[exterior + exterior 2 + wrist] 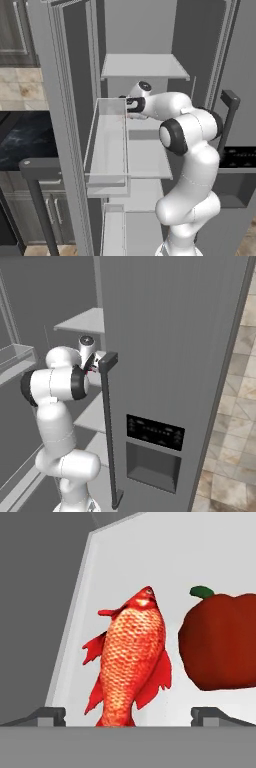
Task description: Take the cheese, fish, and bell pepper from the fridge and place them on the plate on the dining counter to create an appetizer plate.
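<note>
In the left base view a stretch of black marble counter (pixel 22 140) shows at the far left, past the edge of the open fridge (pixel 75 125) door, whose clear door bin (pixel 107 145) hangs just left of the pale grey shelves (pixel 145 66). The white arm (pixel 187 165) rises from the lower right, folds at a dark elbow joint, and reaches leftward and inward so that its wrist lies level over the middle shelf. From the right base view, the other fridge door with its long bar handle (pixel 109 426) and black dispenser panel (pixel 154 432) stands in front and hides most of the hand. In the hand view the fish (pixel 131 662) lies on the pale shelf floor, head away from the camera and tail between the two finger tips of the gripper (pixel 127 714), which stand wide apart on either side without touching it. Just right of the fish, close but apart, sits the bell pepper (pixel 220 644) with its green stem.
</note>
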